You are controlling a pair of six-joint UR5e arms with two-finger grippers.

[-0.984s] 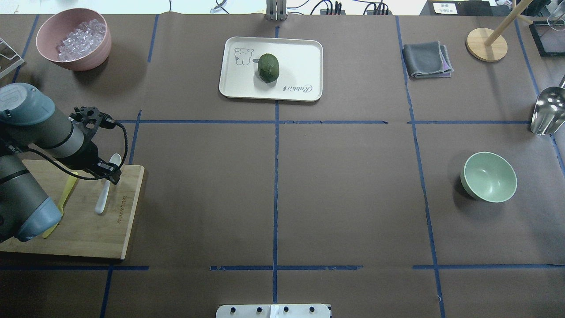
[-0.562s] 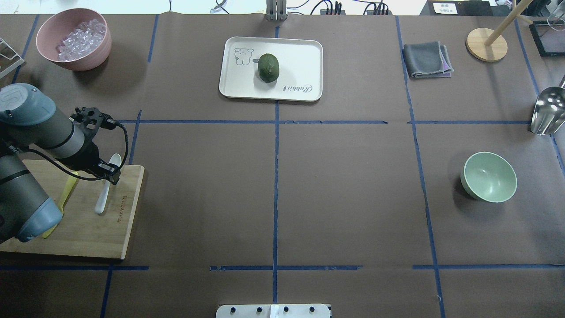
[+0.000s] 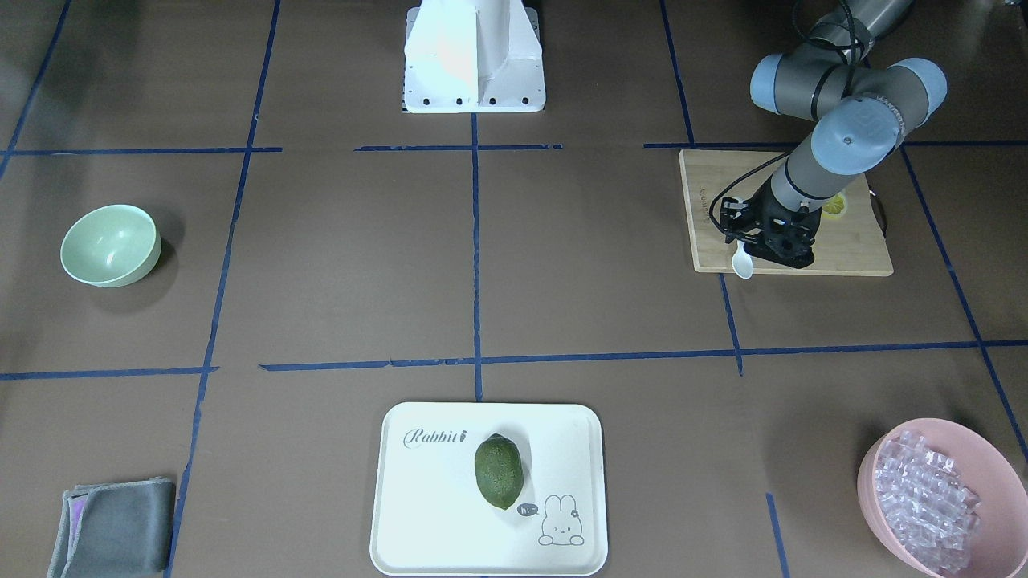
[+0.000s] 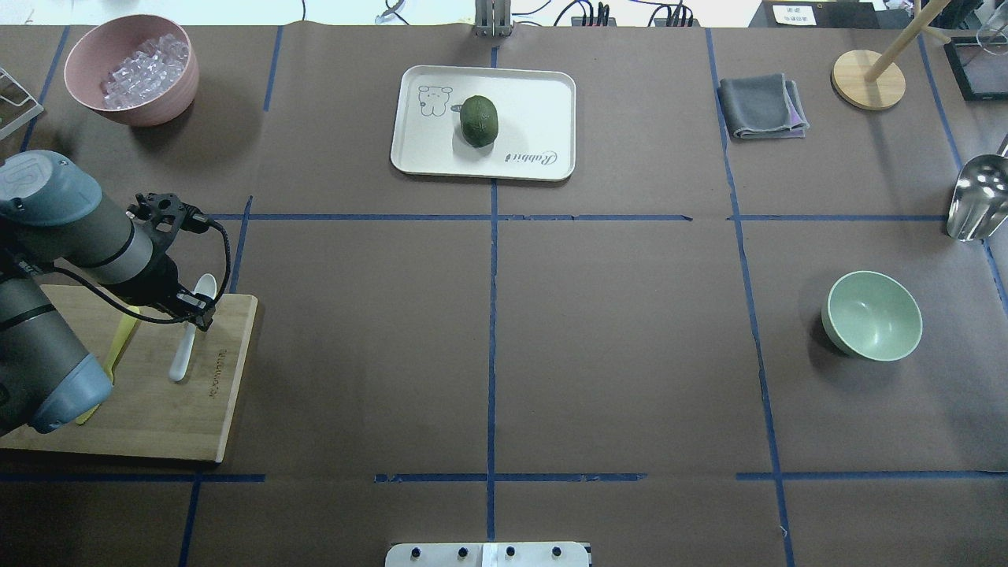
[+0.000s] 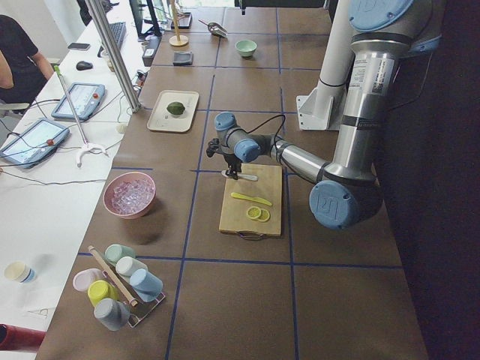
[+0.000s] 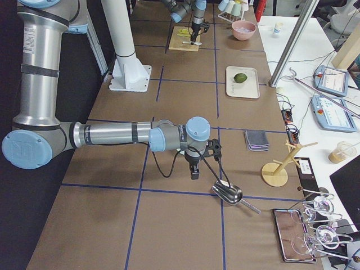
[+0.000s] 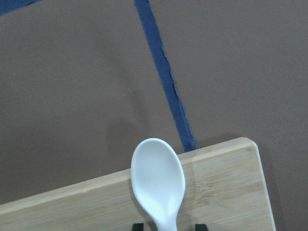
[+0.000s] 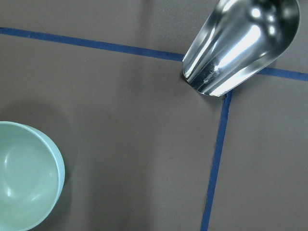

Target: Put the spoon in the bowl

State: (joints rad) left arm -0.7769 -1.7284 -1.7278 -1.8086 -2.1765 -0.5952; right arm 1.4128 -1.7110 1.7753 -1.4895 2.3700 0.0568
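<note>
The white spoon [image 4: 186, 346] lies on the wooden cutting board [image 4: 157, 409] at the table's left, its scoop [image 7: 159, 178] hanging over the board's far edge. My left gripper [image 4: 191, 305] is down over the spoon's handle near the scoop. It is open, with one black fingertip [image 7: 138, 225] on each side of the neck and not touching it. The mint-green bowl [image 4: 872, 315] stands empty far to the right and shows in the right wrist view [image 8: 24, 178]. My right gripper [image 6: 194, 169] hangs near it; I cannot tell whether it is open or shut.
A yellow-green knife [image 4: 118, 346] and lemon slices [image 3: 835, 205] lie on the board. A pink bowl of clear pieces [image 4: 130, 71] stands at the back left. A white tray [image 4: 543, 94] holds a green fruit [image 4: 479, 120]. A grey cloth [image 4: 762, 106], wooden stand [image 4: 869, 79] and metal scoop [image 4: 976, 197] are at the right.
My left arm has shifted only slightly over the spoon. The spoon and the bowl have not moved.
</note>
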